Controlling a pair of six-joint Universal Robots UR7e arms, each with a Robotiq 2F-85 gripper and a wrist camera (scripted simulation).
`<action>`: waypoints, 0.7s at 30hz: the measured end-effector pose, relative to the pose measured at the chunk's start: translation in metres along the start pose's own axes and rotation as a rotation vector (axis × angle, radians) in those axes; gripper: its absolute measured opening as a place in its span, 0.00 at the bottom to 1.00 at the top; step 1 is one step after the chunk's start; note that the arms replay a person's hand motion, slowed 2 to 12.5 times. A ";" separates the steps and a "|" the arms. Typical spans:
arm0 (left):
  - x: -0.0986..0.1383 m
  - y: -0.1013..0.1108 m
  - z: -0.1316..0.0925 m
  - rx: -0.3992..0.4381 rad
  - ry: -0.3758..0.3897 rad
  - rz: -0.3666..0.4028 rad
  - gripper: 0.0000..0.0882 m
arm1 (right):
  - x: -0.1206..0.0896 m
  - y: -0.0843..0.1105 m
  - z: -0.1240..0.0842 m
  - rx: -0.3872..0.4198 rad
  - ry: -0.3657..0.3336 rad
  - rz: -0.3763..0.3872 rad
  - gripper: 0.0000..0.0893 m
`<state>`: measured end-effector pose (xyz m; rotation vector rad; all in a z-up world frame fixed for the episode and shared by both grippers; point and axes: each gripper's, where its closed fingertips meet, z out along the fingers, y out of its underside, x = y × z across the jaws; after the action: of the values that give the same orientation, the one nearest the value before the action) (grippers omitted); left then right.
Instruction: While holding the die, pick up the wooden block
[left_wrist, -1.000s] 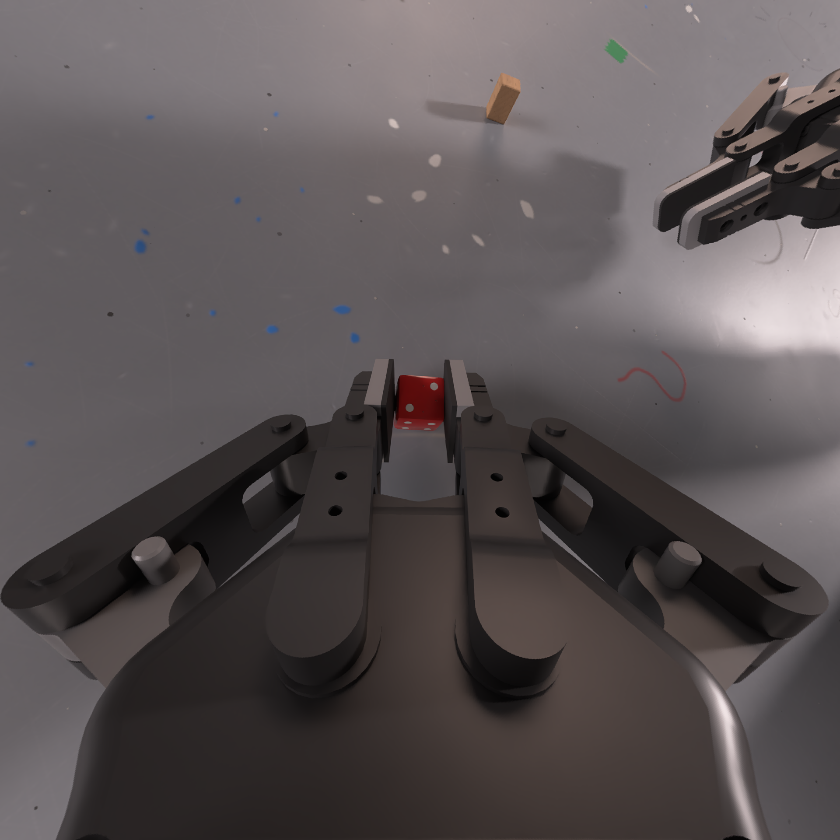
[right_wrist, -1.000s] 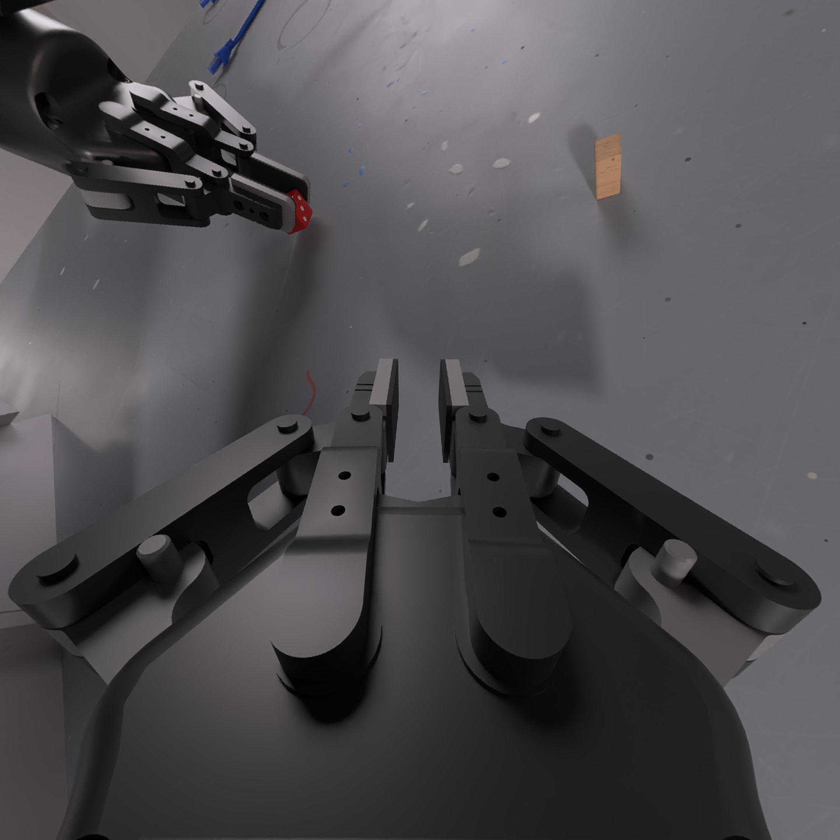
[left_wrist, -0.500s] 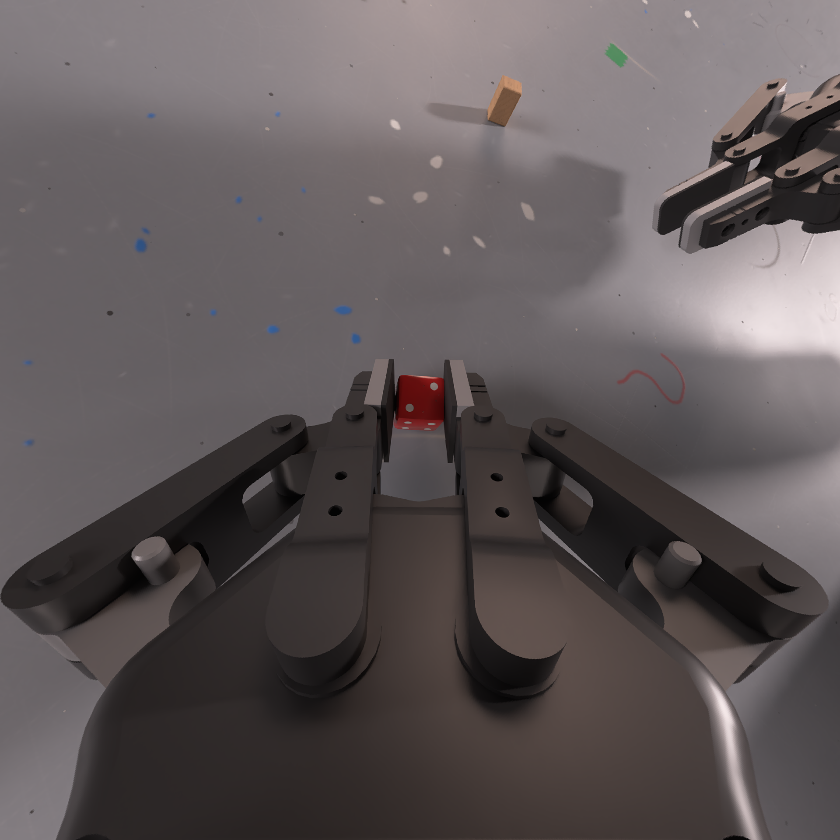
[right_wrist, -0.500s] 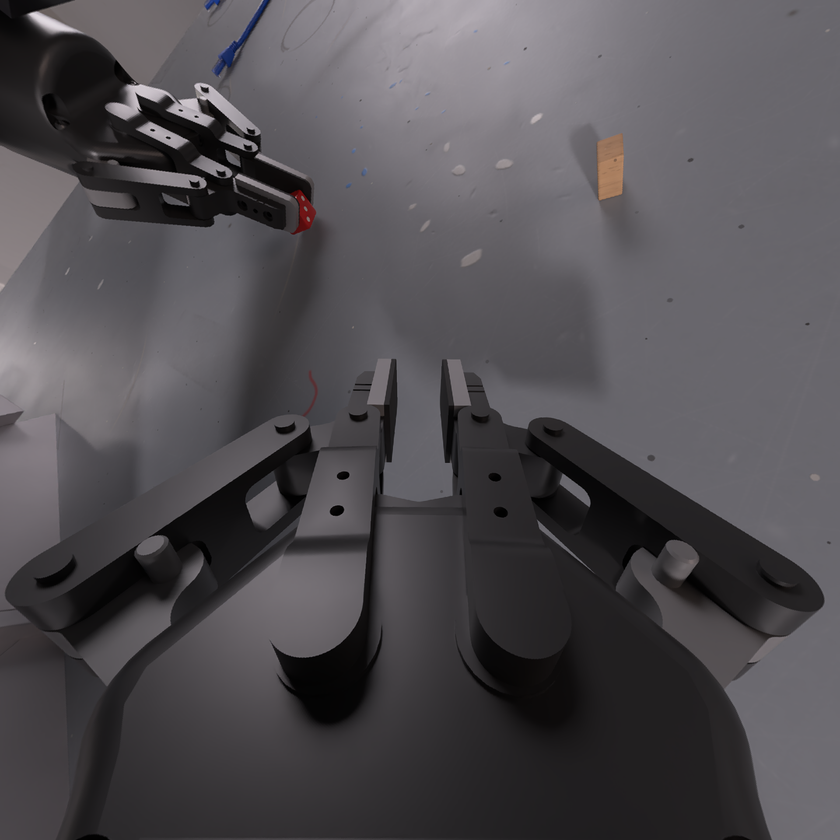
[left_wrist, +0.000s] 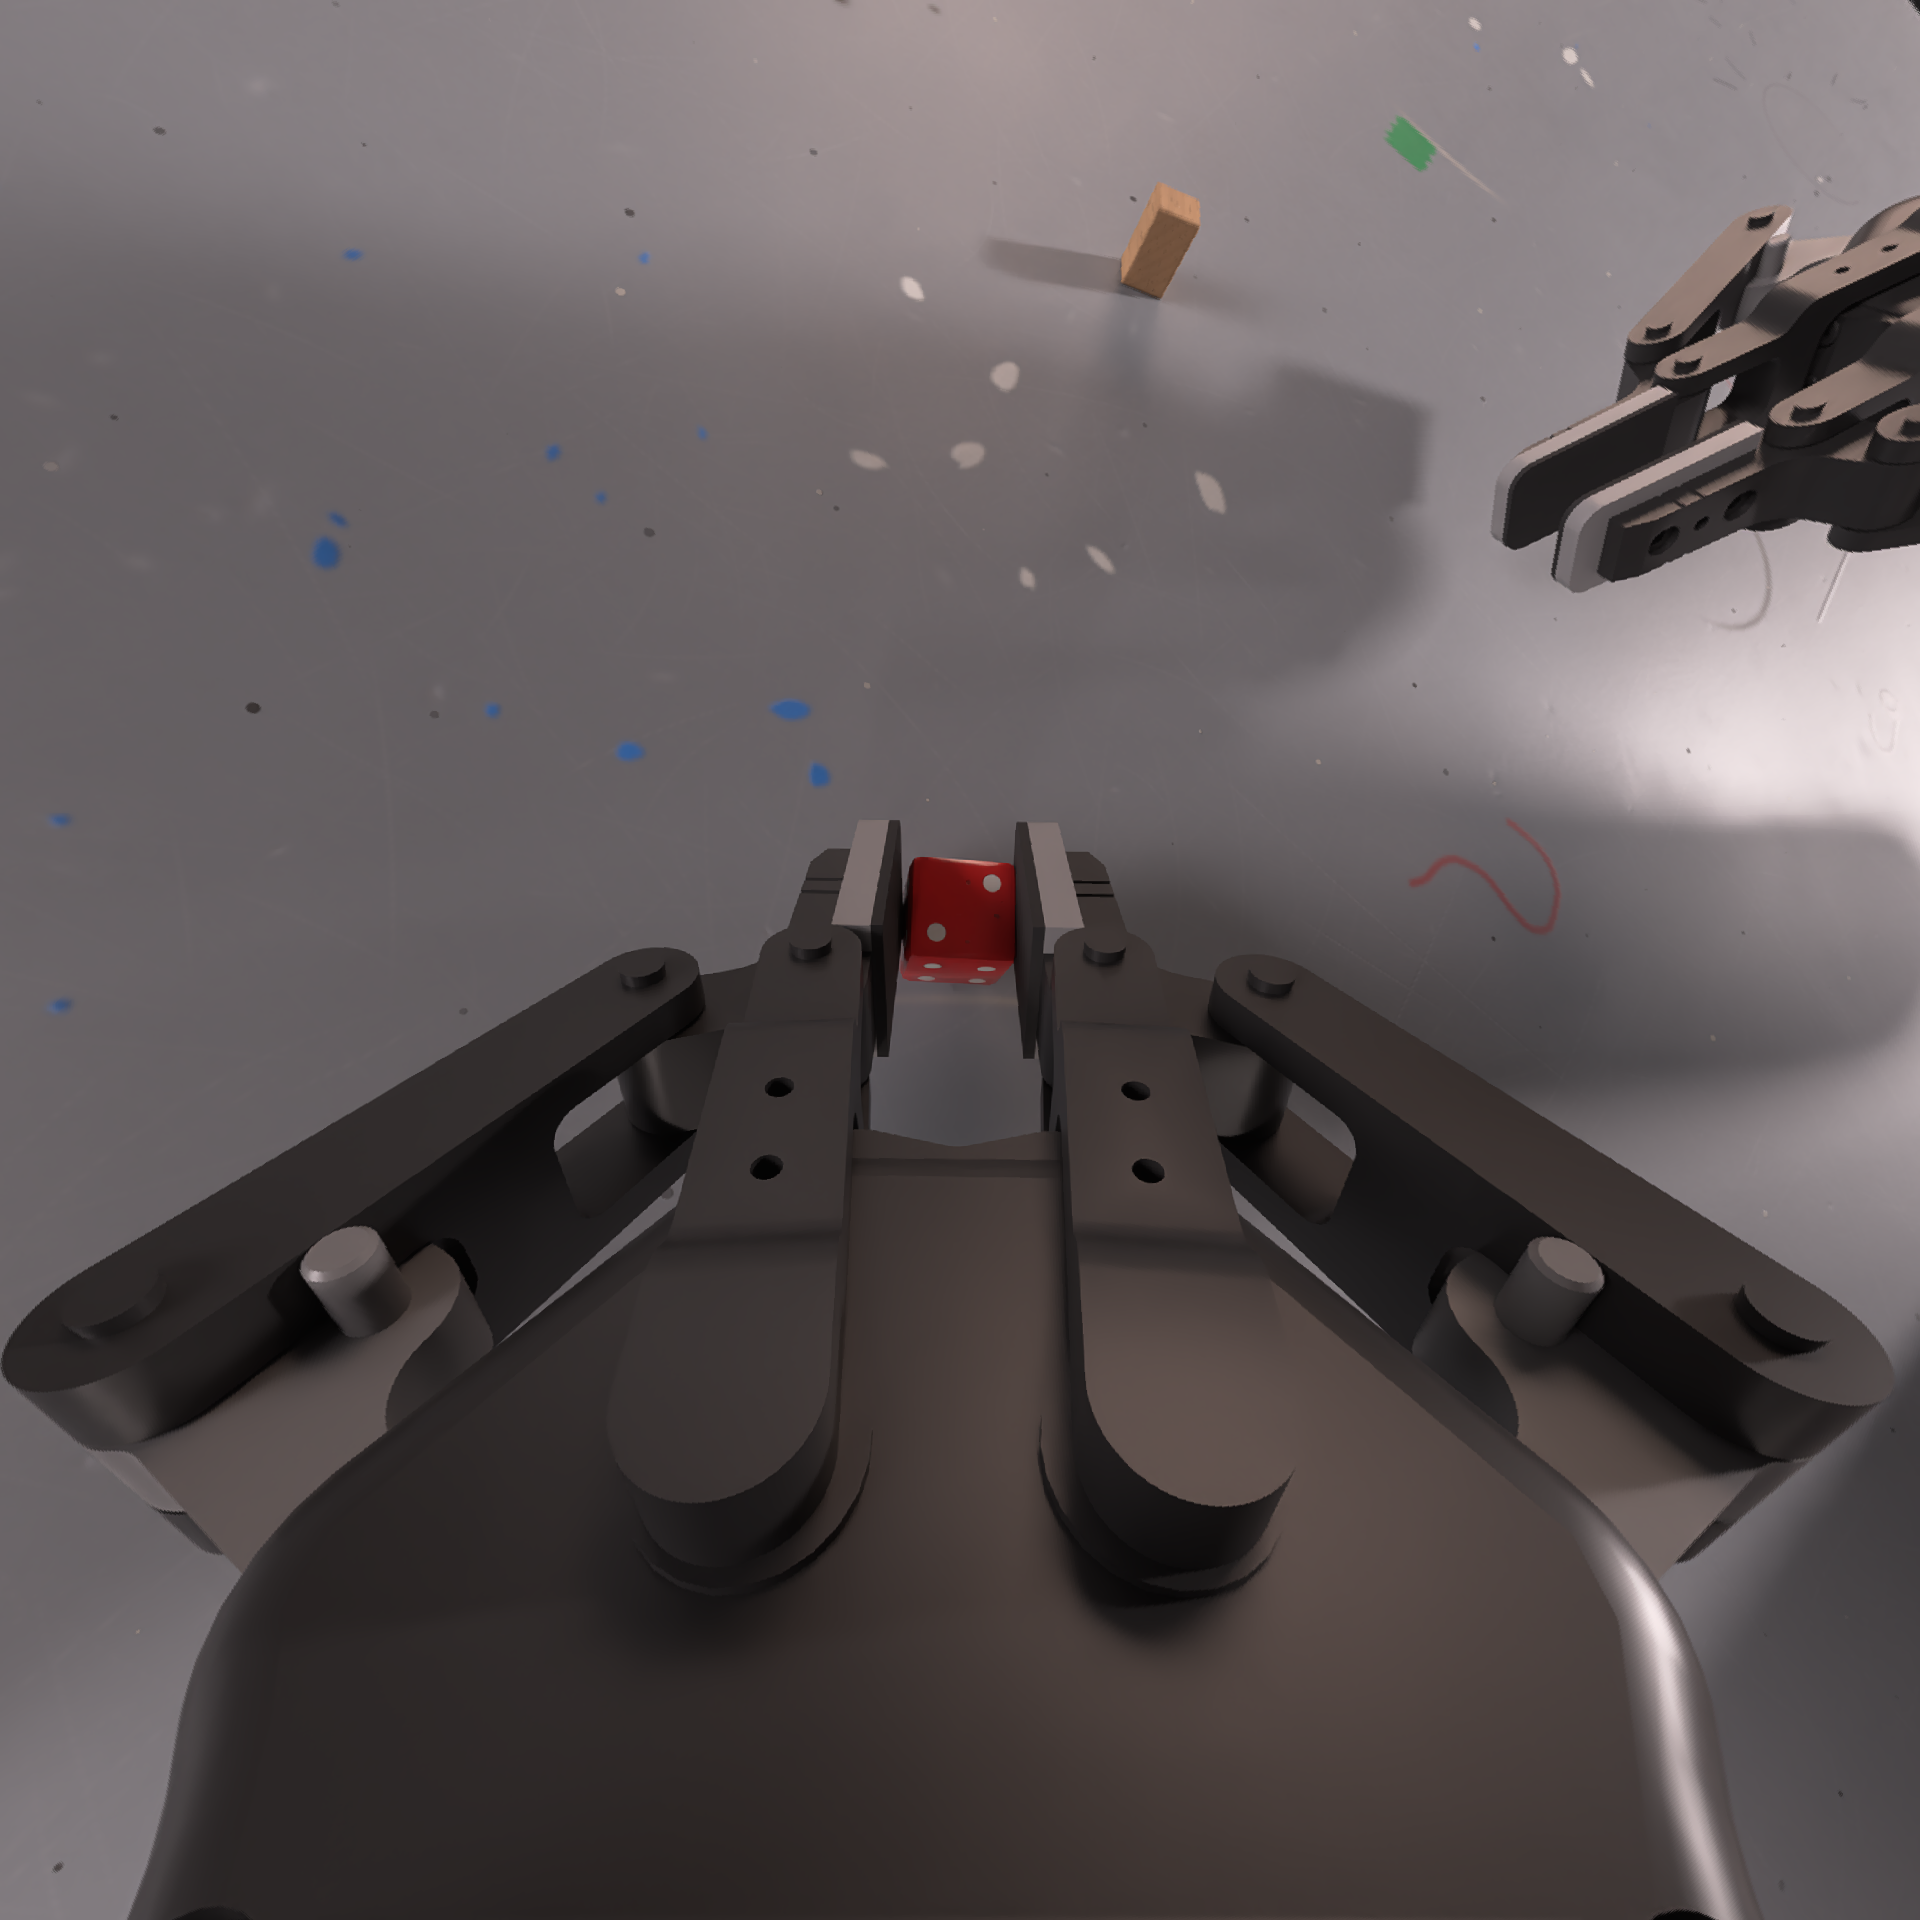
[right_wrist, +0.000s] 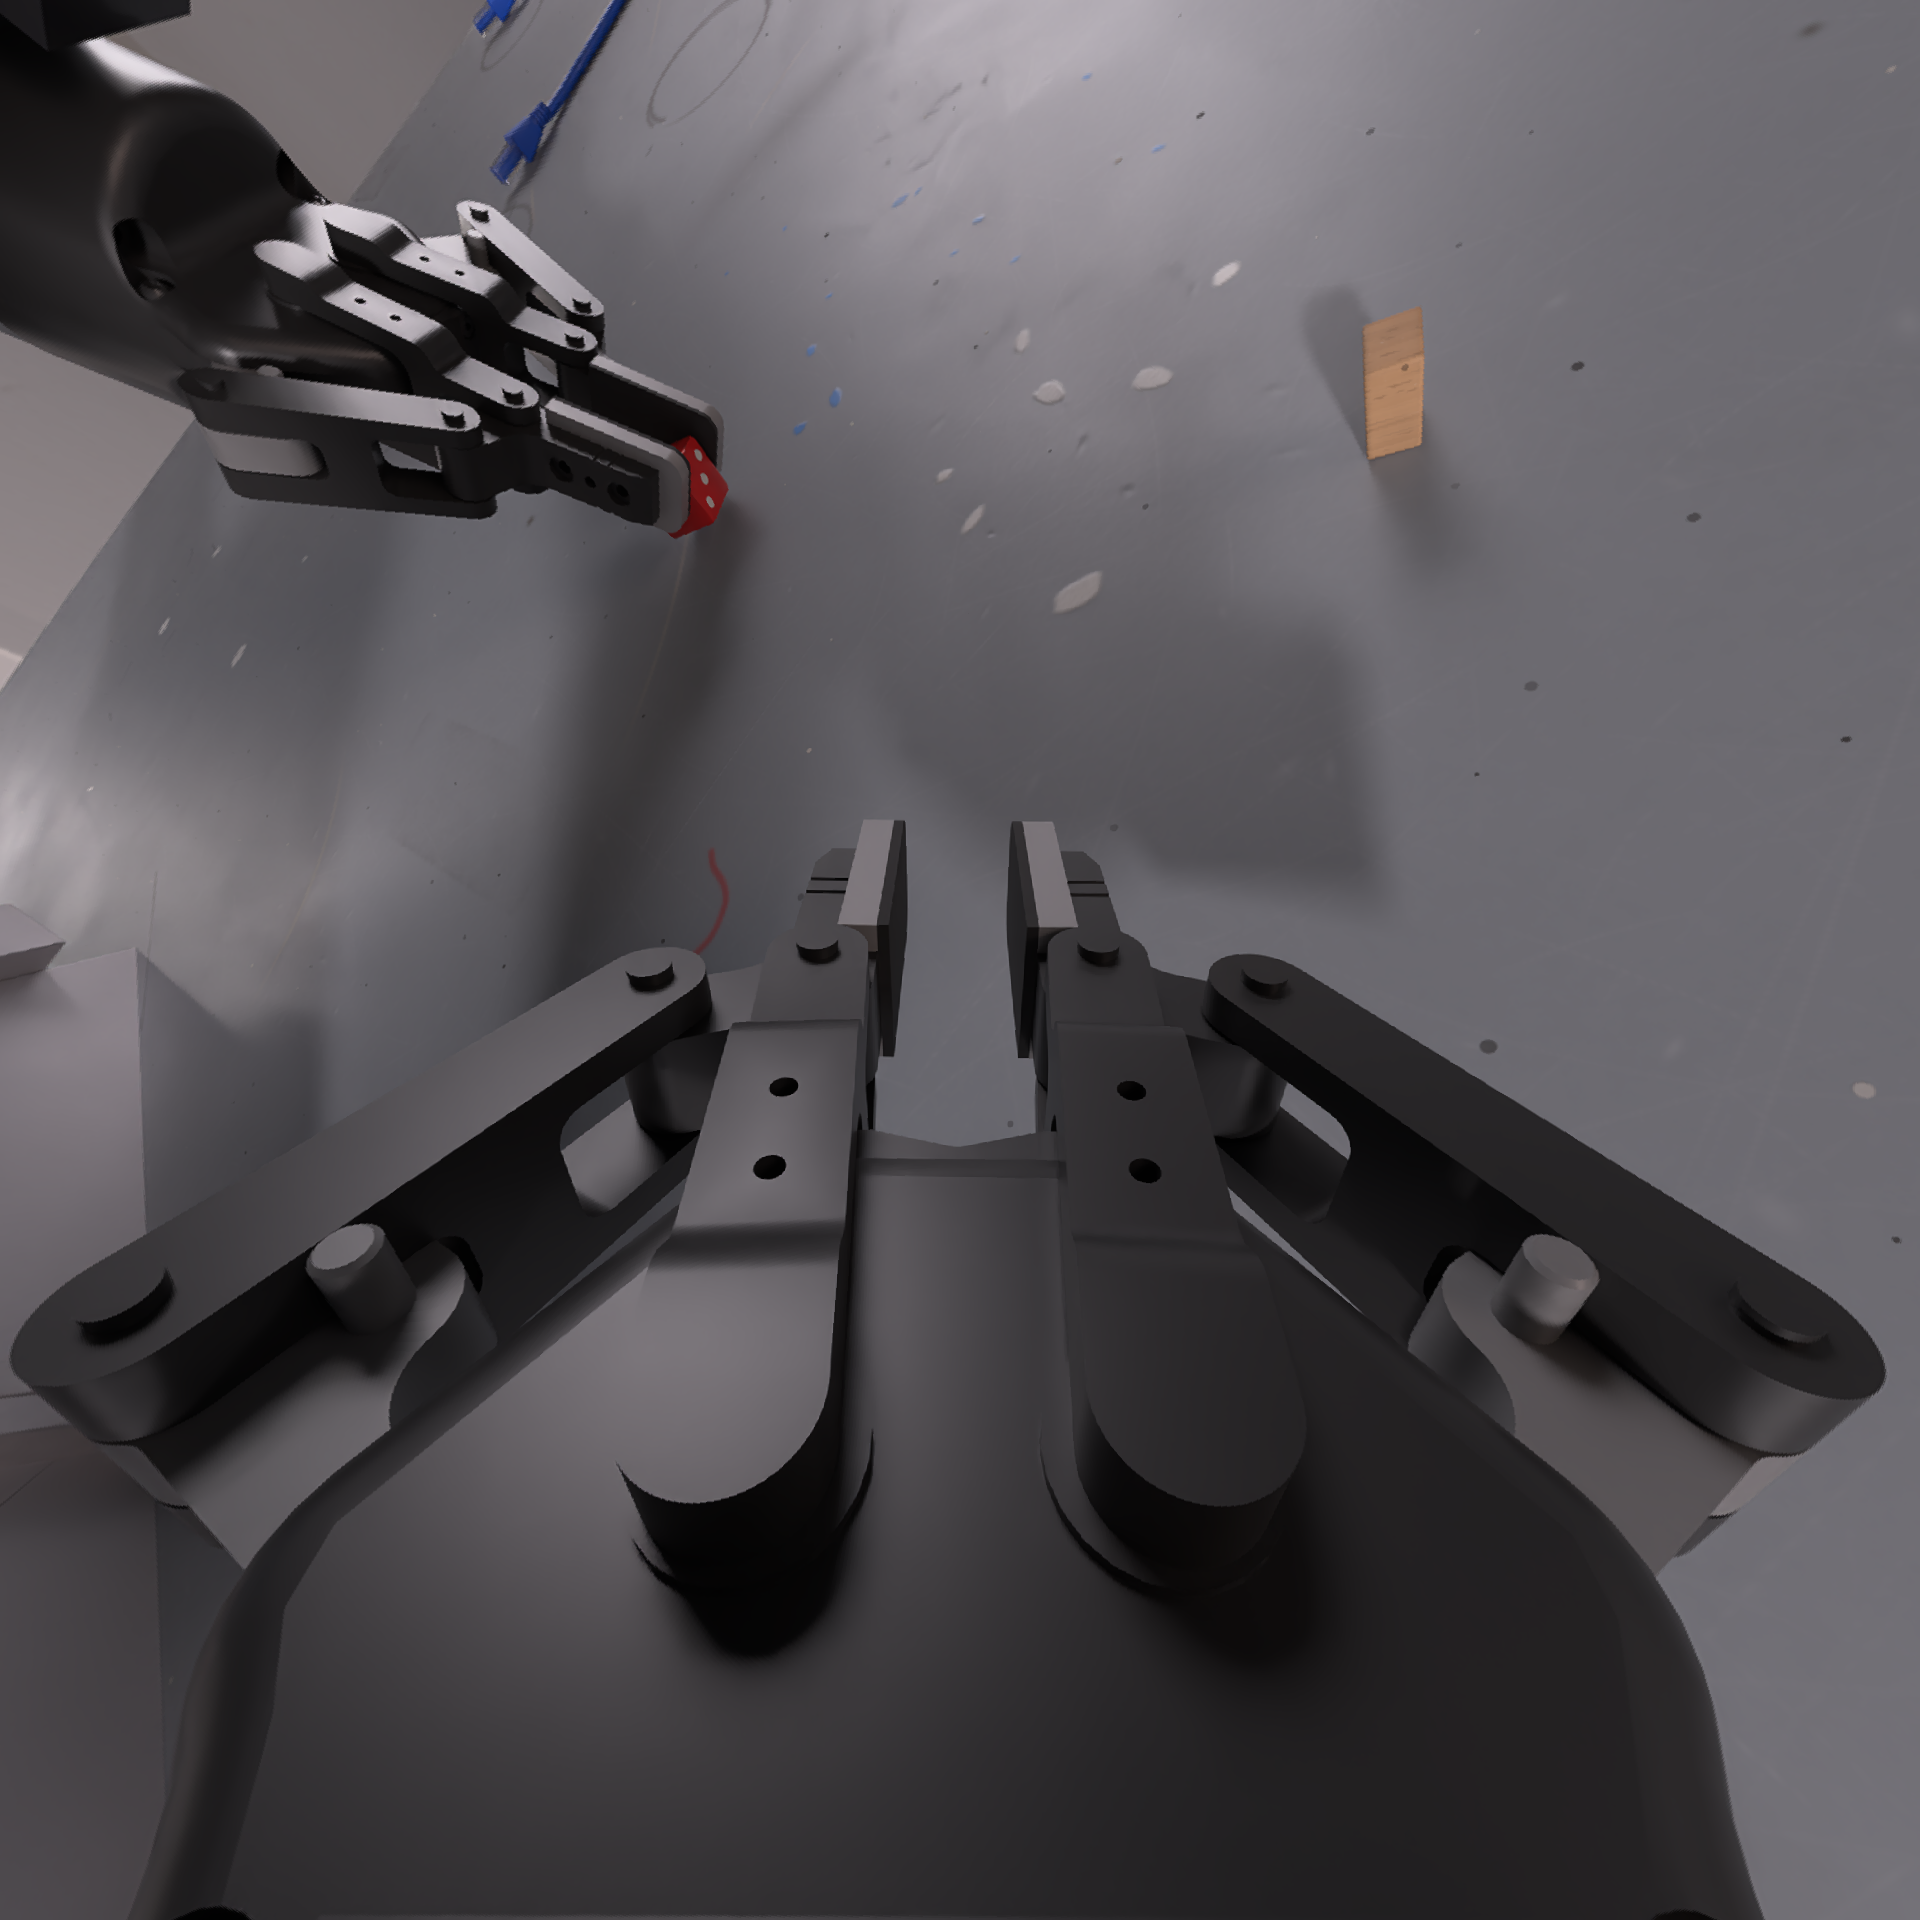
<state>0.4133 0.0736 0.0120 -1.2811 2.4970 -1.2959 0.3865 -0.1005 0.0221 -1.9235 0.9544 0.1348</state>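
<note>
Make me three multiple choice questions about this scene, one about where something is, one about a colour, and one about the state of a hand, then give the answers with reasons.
1. Where is the wooden block?
A. Standing alone on the grey table
B. Between the right hand's fingers
C. On top of the die

2. What colour is the die?
A. Blue with black dots
B. Red with white dots
C. Green with no dots

3. What state is the right hand in?
A. Shut on the block
B. Shut on the die
C. Open and empty

Answers:
1. A, the block stands apart from both hands, its shadow on the table.
2. B, red faces with white dots show between the left hand's fingers.
3. C, bare table shows through the gap between its fingers.
</note>
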 end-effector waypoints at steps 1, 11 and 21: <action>0.000 0.000 0.000 0.000 0.000 -0.001 0.22 | 0.000 0.000 0.000 0.000 0.000 0.000 0.20; -0.001 0.000 0.000 0.000 -0.002 -0.006 0.22 | 0.000 0.000 0.000 0.000 -0.001 0.000 0.20; -0.001 0.000 0.000 0.000 -0.001 -0.010 0.22 | 0.000 0.000 0.000 -0.001 -0.001 0.001 0.20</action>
<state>0.4142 0.0742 0.0117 -1.2958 2.4937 -1.2970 0.3865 -0.1005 0.0221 -1.9234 0.9548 0.1373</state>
